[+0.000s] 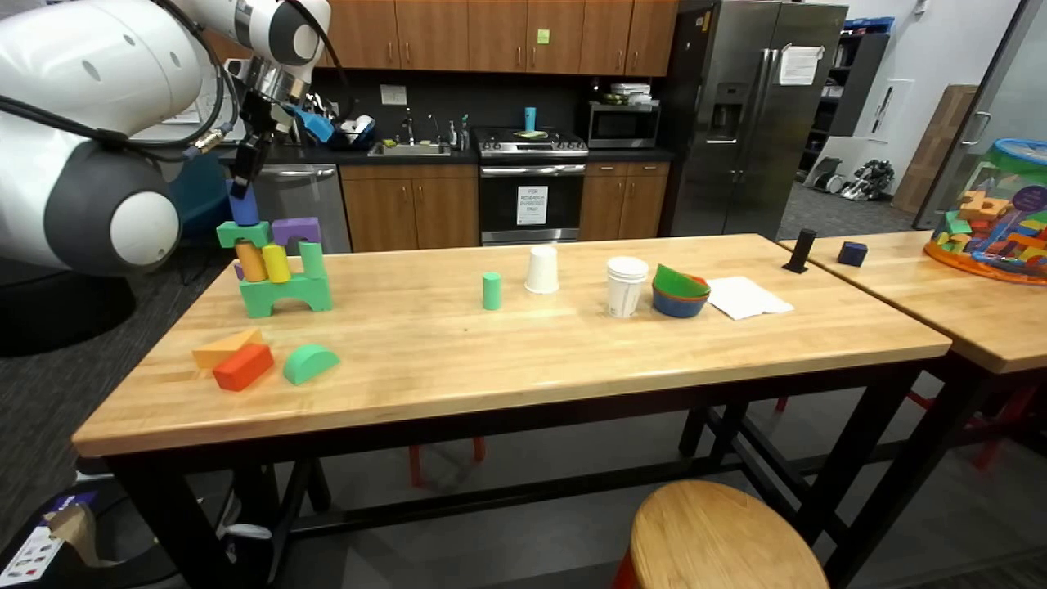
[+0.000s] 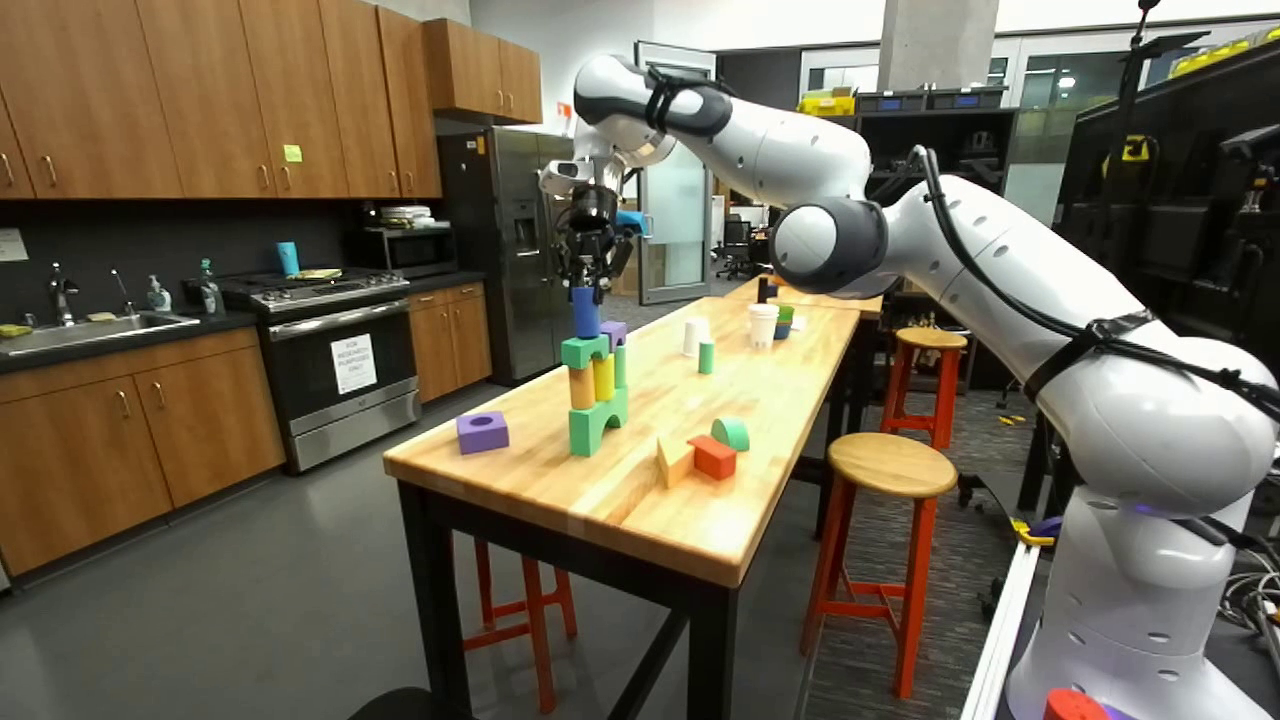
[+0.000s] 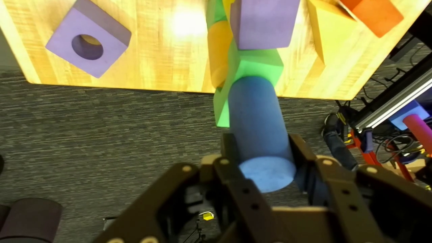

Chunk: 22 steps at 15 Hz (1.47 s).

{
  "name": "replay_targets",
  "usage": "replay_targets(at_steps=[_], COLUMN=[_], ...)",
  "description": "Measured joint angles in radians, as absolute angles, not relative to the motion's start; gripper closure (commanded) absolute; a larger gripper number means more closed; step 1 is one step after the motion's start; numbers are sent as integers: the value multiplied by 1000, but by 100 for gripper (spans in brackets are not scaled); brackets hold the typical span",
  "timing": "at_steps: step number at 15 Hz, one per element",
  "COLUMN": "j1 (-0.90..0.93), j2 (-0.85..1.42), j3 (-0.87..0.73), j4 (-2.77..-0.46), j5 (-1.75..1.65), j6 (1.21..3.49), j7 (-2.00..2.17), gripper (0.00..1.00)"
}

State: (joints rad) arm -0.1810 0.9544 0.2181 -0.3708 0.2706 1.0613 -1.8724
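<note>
My gripper [image 3: 265, 145] is opening around a blue cylinder [image 3: 256, 111], one finger on each side near its upper end. The cylinder stands upright, its lower end on a green block [image 1: 244, 235] at the top of a block tower; both exterior views show the two in contact. Under that block are an orange cylinder [image 1: 251, 260] and a yellow cylinder [image 1: 276, 263], on a green arch [image 1: 286, 293]. A purple arch block [image 1: 296, 229] lies level with the upper green block, above a green upright block [image 1: 312, 259]. Fingertips are small in both exterior views.
A purple block with a hole [image 2: 482, 435] lies near the table edge beside the tower. An orange wedge [image 2: 674, 462], red block [image 2: 713, 458] and green half-round [image 2: 731, 433] lie in front. Farther along stand a green cylinder [image 1: 491, 291], white cups [image 1: 541, 270] and bowls [image 1: 679, 304].
</note>
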Motion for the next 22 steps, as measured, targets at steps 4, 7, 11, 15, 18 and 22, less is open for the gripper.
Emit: replay_targets(at_steps=[4,7,11,15,18,22], j1=[-181,-181,-181,-181,-180,-179], j2=[954,954,954,955,958,961], j3=[218,218,218,218,218,218], j4=[-371,-371,-371,-371,-371,-370], j5=[271,271,271,271,271,271], j6=[1061,1061,1061,1061,1056,1012], j7=[-1872,-1872,-1872,-1872,-1868,-1852], gripper=[34,34,34,4,0,0])
